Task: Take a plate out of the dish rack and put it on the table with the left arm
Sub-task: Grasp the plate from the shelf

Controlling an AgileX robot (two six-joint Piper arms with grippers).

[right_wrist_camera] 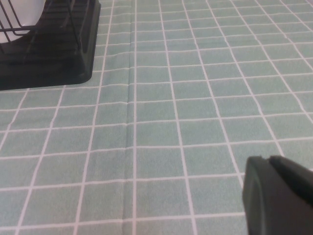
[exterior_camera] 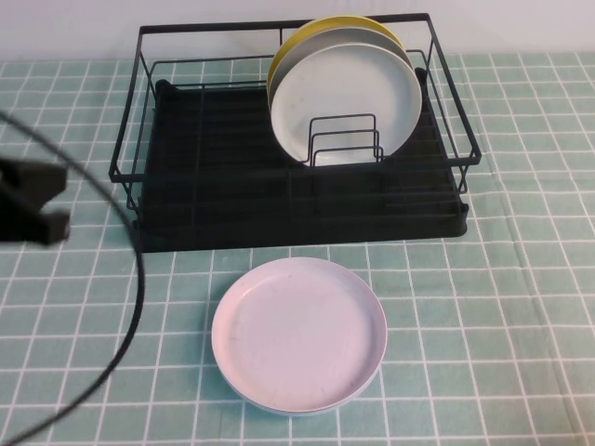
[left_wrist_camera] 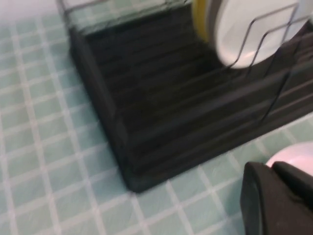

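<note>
The pale-green-white plate (exterior_camera: pixel 349 98) stands upright in the black wire dish rack (exterior_camera: pixel 232 186), in front of a grey plate and a yellow one. It also shows in the left wrist view (left_wrist_camera: pixel 244 29) behind the wire dividers. My left gripper (exterior_camera: pixel 58 223) is shut and empty, low over the table (exterior_camera: pixel 521 307) at the far left, left of the rack's front corner (left_wrist_camera: pixel 132 181). In its own view the left gripper (left_wrist_camera: pixel 270 166) has nothing between the fingers. My right gripper (right_wrist_camera: pixel 268 159) is shut and empty over bare cloth, right of the rack (right_wrist_camera: pixel 54 54); it is outside the high view.
A pinkish-lilac plate (exterior_camera: pixel 299 333) lies flat on the cloth in front of the rack; its edge shows beside my left fingers (left_wrist_camera: pixel 298 154). A grey plate (exterior_camera: pixel 307 54) and a yellow plate (exterior_camera: pixel 325 28) stand behind the white one. A black cable (exterior_camera: pixel 138 279) loops across the left.
</note>
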